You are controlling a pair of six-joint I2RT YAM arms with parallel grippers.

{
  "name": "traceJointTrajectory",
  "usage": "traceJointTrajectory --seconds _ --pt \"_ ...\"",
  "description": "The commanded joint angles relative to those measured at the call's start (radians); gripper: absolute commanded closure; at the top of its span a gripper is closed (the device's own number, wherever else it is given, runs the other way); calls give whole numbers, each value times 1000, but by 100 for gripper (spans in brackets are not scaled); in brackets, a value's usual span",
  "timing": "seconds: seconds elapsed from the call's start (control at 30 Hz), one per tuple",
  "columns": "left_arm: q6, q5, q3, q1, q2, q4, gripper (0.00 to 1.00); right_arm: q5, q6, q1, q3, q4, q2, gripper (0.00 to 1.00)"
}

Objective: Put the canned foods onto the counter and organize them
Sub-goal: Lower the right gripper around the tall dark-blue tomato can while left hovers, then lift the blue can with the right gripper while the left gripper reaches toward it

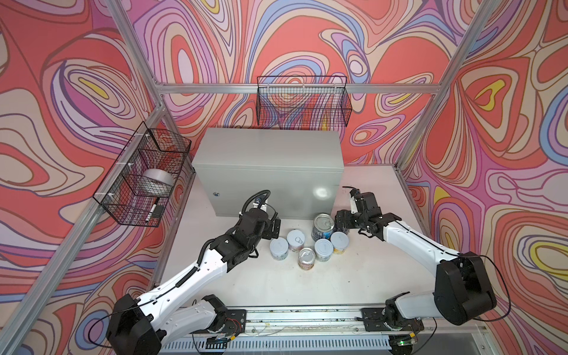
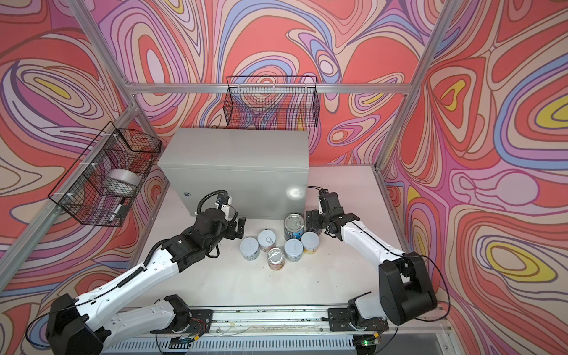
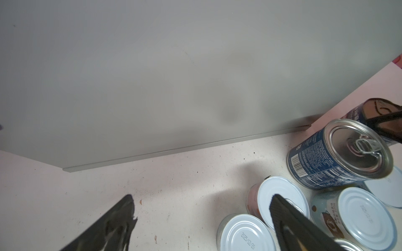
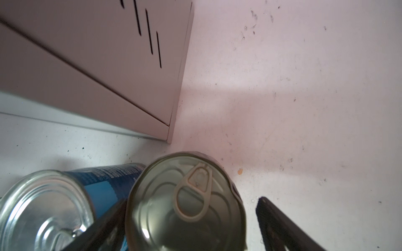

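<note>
Right wrist view: the right end effector [image 4: 192,202] straddles a tall can but has not yet clamped it.

Its jaws stand open around the tall dark-blue can [image 4: 174,217] at the lower centre of the frame. One finger is close against the can's side and the other is clear of it, so nothing is held. A second tall can [image 4: 43,213] stands just beside it at lower left. In a top view the five short cans [image 1: 323,248] cluster on the desk [image 1: 246,282] at centre, in front of the grey cabinet [image 1: 267,147], whose flat top bears no can. The left end effector [image 1: 274,230] hangs wide open and empty, just left of the cluster. By my reading the task has hardly begun: all seven cans are left to lift and arrange.
</note>
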Motion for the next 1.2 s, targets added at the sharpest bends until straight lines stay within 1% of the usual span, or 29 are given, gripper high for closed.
traceJointTrajectory --seconds 0.0,0.1,0.3,0.37,0.43,0.6,0.7,0.8,0.97,1.17 --pt "-20 -18 -12 -5 -5 -10 0 32 30 4 4 27 23 11" --pt "-22 -22 -12 -5 -3 -10 0 41 38 4 11 22 41 15" --pt "-23 -28 -11 -5 -3 -16 0 84 61 4 -11 29 44 15" --pt "-24 -28 -11 -5 -1 -16 0 86 65 4 -23 41 39 19" --pt "-25 -28 -12 -5 2 -14 0 84 76 4 -32 49 34 26" --pt "-31 -19 -7 -5 13 -14 0 80 109 4 -47 62 14 37" --pt "-34 -11 -8 -5 16 -7 0 80 125 4 -53 54 -3 40" --pt "-31 -4 -8 -5 18 -5 0 108 148 4 -64 51 -26 44" --pt "-29 11 -8 -5 16 3 0 113 167 4 -55 22 -51 45" --pt "-23 22 -9 -5 18 11 0 148 194 2 -17 -42 -61 45"
